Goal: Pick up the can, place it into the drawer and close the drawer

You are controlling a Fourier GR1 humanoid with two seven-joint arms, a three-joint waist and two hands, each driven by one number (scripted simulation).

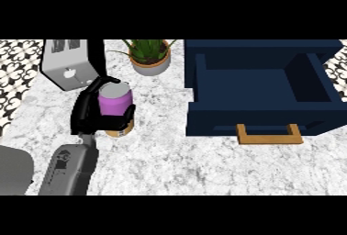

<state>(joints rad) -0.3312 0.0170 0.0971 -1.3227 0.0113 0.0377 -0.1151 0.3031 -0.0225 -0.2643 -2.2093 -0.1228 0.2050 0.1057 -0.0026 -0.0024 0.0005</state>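
Standing upright, the can (pixel 114 103) is clasped in the robot hand (pixel 82 111)

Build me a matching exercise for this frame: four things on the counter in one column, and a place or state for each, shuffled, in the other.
Things:
1. can
2. drawer
3. toaster
4. potted plant

Place or state:
A. pulled open, nothing visible inside
B. at the counter's far left corner
C. held in the left hand's curled fingers
D. at the back, between toaster and drawer

Pairs: 1-C, 2-A, 3-B, 4-D.
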